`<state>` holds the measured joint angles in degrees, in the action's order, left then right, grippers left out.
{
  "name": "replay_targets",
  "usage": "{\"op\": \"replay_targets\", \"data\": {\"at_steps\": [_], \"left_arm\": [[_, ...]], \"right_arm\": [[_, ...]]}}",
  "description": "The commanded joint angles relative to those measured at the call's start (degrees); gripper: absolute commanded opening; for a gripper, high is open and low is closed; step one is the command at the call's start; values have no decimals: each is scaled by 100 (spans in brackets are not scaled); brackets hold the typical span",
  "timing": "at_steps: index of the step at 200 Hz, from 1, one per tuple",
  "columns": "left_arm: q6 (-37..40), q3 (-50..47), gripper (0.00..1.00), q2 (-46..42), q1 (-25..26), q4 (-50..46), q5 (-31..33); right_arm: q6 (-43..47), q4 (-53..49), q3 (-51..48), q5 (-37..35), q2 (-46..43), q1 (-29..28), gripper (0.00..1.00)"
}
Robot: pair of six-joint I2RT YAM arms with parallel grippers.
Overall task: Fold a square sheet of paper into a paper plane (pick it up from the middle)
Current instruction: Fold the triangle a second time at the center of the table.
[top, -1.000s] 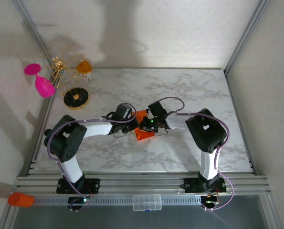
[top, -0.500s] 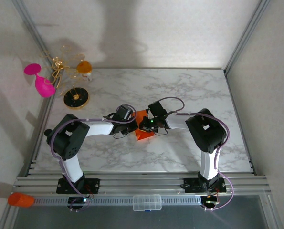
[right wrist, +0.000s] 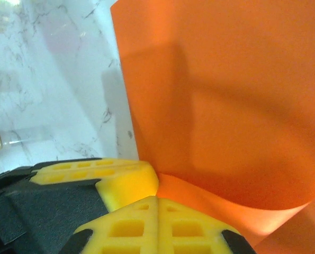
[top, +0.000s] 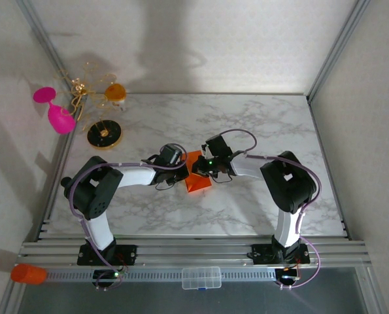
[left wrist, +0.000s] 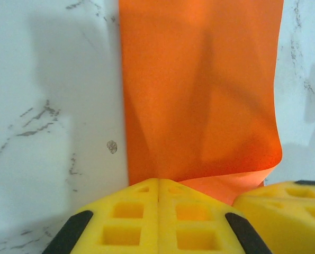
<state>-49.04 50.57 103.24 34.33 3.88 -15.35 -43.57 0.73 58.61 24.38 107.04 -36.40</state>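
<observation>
The square sheet of paper [top: 195, 178], bright orange and partly folded, lies mid-table between both wrists. In the left wrist view the paper [left wrist: 199, 90] stretches ahead, its right edge curling over a lower layer. My left gripper [left wrist: 158, 181] is shut, its yellow fingers pressed together with their tips against the paper's near edge. Nothing shows between the pads. My right gripper [right wrist: 157, 197] is shut too, its tips touching the curled paper [right wrist: 226, 95] where the raised flap meets the lower layer. The two grippers sit side by side, almost touching [top: 193, 166].
At the back left stand a pink goblet [top: 58, 116], a gold wire stand [top: 104, 133] and a small orange cup [top: 116, 91]. An orange cylinder [top: 28, 273] and a clear box [top: 201, 278] lie by the front rail. Marble table [top: 266, 124] stretches right.
My right arm has swung: its elbow moved right and its wrist shifted slightly back over the paper. The left arm barely moved. Both grippers stayed shut.
</observation>
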Motion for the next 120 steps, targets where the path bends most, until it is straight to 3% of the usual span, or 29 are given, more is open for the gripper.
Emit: {"op": "replay_targets", "data": {"at_steps": [1,58,120], "left_arm": [[180,-56,0,293,52,-501,277],[204,-38,0,353,48,-569,314],[359,-98,0,450,31,-659,466]], "right_arm": [[142,-80,-35,-128,97,28,4],[71,-315,-155,-534,290,176,3],[-115,2,-627,-525,102,573,3]]}}
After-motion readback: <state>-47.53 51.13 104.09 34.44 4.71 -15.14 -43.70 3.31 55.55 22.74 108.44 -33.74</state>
